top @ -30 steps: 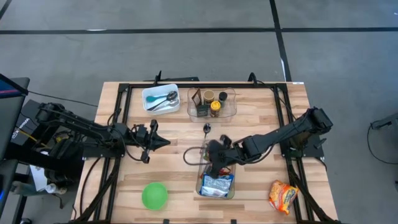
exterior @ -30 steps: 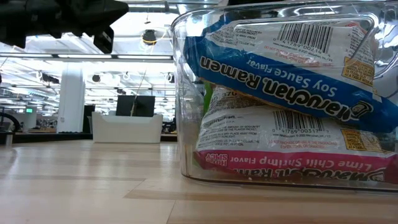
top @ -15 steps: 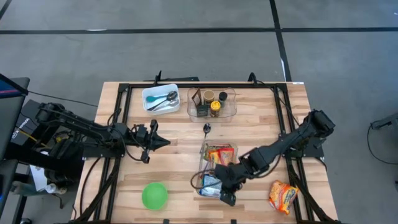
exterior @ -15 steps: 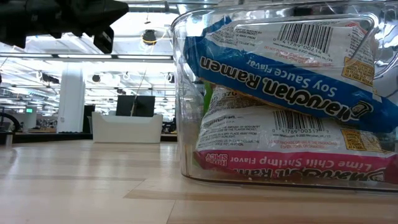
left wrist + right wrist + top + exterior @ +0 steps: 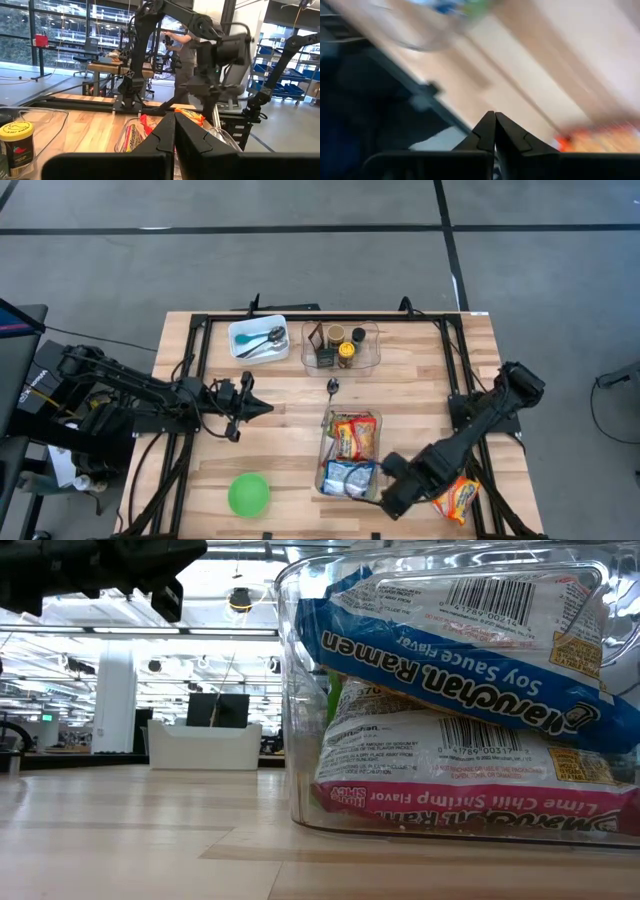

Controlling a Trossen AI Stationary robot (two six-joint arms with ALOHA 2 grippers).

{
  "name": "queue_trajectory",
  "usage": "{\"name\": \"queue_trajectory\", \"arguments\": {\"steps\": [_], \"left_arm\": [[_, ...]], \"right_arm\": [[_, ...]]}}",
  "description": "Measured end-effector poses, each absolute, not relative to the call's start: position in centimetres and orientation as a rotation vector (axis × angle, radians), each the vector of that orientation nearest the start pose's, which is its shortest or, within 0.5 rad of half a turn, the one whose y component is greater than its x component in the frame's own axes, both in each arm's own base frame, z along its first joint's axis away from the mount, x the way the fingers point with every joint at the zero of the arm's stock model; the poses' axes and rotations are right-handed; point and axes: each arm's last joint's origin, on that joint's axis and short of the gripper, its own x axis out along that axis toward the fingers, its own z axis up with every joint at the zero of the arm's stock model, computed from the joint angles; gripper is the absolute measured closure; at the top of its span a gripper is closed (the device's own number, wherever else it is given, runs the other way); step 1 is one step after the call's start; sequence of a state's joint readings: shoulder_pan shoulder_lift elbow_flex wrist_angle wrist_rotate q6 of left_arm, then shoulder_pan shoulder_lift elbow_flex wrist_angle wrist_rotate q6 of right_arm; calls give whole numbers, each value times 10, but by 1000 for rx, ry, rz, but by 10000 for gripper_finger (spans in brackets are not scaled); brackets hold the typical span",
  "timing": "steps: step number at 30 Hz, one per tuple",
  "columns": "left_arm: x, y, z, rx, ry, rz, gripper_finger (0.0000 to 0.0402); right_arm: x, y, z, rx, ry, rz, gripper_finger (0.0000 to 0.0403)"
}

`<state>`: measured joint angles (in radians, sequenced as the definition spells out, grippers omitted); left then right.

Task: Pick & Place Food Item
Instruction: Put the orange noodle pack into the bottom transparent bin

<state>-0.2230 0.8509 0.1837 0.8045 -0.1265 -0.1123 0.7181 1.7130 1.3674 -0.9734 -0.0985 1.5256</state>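
A clear bin (image 5: pixel 322 470) near the middle of the table's near side holds several ramen packets: a blue one (image 5: pixel 348 477) at its near end and a red-orange one (image 5: pixel 352 435) behind it. In the low view the blue Soy Sauce packet (image 5: pixel 450 650) lies on top of a pink Lime Chili Shrimp packet (image 5: pixel 470 775). A loose orange packet (image 5: pixel 456 496) lies flat near the table's near right corner. My right gripper (image 5: pixel 392 502) is shut and empty, pointing down between the bin and that packet. My left gripper (image 5: pixel 264 408) waits shut and level at the table's left.
A green bowl (image 5: pixel 249 494) sits near the front left. At the back are a white tray (image 5: pixel 258 339) with a spoon and a clear box (image 5: pixel 341 346) of jars. A small dark utensil (image 5: pixel 333 387) lies behind the bin. Black frame rails (image 5: pixel 200 370) run along the table's sides.
My right gripper has swung from above the bin toward the table's near right, close to the loose orange packet, tipping to point steeply down and rolling about its own line. It has stayed shut. The packets in the bin have not moved.
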Motion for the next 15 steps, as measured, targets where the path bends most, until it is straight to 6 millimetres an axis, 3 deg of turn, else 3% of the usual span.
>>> {"name": "queue_trajectory", "arguments": {"steps": [8,15], "left_arm": [[168,-34,211,-137,-133,-104,402],[168,-34,211,-137,-133,-104,402]], "right_arm": [[202,222,242,652,1559,-745,399],[180,230,243,519,1593,-753,399]]}}
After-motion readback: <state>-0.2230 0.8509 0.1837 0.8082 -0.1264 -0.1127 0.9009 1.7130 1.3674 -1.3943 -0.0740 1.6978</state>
